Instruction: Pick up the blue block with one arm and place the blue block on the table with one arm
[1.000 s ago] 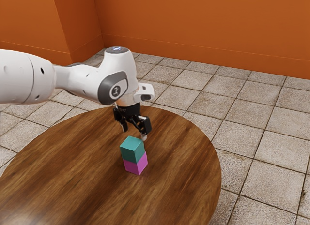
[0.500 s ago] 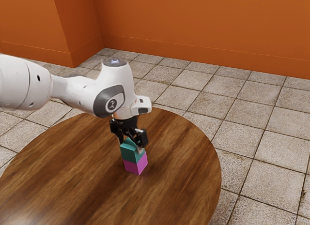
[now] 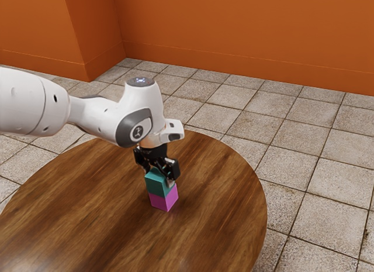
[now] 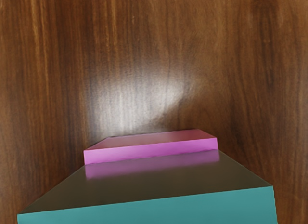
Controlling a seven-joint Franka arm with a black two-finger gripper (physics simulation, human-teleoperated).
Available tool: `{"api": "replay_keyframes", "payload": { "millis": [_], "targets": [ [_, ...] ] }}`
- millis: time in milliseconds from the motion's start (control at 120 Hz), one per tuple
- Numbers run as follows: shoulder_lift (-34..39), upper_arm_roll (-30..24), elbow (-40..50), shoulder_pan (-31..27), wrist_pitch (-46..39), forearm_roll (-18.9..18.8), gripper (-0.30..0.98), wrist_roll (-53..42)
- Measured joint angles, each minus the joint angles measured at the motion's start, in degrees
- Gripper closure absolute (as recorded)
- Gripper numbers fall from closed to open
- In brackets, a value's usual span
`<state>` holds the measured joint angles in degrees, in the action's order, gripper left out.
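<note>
One teal cube (image 3: 155, 185) is reached by the black gripper (image 3: 159, 176), closure unclear! Lift and placement on the round wooden table (image 3: 87, 207) are left.

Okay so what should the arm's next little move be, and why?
Probably firm the grip on the blue block before lifting: the gripper is down at its top, and that block sits on the pink block, not the table.
</note>
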<state>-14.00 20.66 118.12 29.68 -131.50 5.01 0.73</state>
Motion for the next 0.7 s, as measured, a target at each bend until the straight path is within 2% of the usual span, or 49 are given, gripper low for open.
{"api": "replay_keyframes", "payload": {
  "millis": [192, 517, 700],
  "targets": [
    [0.0, 0.0, 0.0, 0.0, -0.2, 0.0, 0.23, 0.4],
    [0.2, 0.1, -0.2, 0.3, -0.3, -0.5, 0.26, 1.1],
    [1.4, 0.5, -3.3, -0.1, -0.2, -1.4, 0.29, 1.4]
  ]
}}
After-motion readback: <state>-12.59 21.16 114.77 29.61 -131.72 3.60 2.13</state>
